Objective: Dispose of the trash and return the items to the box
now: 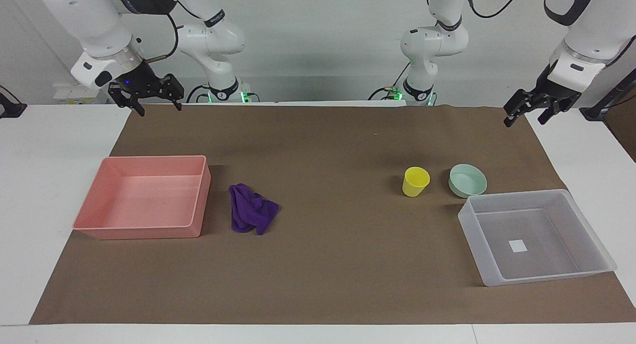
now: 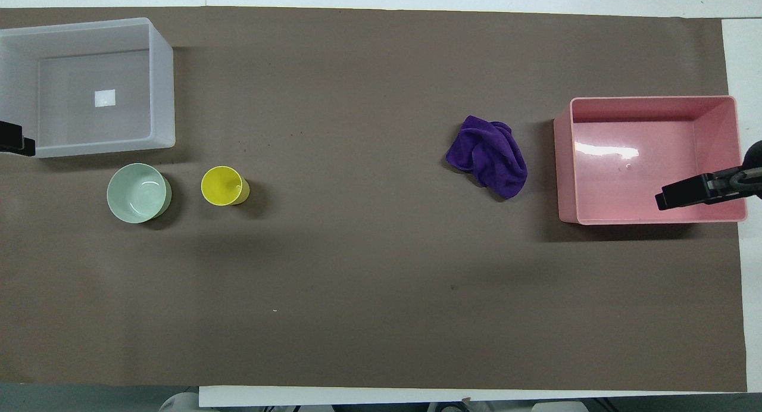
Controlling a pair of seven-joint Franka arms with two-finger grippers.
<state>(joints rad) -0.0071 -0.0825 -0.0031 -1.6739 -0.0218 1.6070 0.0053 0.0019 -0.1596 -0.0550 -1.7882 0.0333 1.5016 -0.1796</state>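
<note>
The purple rag [image 1: 251, 215] [image 2: 489, 155] lies crumpled on the brown mat beside the pink tray. The yellow cup [image 1: 415, 181] [image 2: 223, 186] stands upright beside the mint-green bowl [image 1: 467, 180] [image 2: 137, 193]; both are just nearer to the robots than the translucent box [image 1: 591, 224] [image 2: 162, 84], which holds nothing but its white label. My right gripper [image 1: 159, 109] [image 2: 699, 192] hangs open and empty high over the right arm's end of the mat. My left gripper [image 1: 524, 121] hangs open and empty high over the left arm's end; only its tip [image 2: 15, 145] shows in the overhead view.
The pink tray [image 1: 196, 200] [image 2: 562, 162] stands with nothing in it at the right arm's end of the table. The brown mat [image 1: 328, 150] covers most of the white table.
</note>
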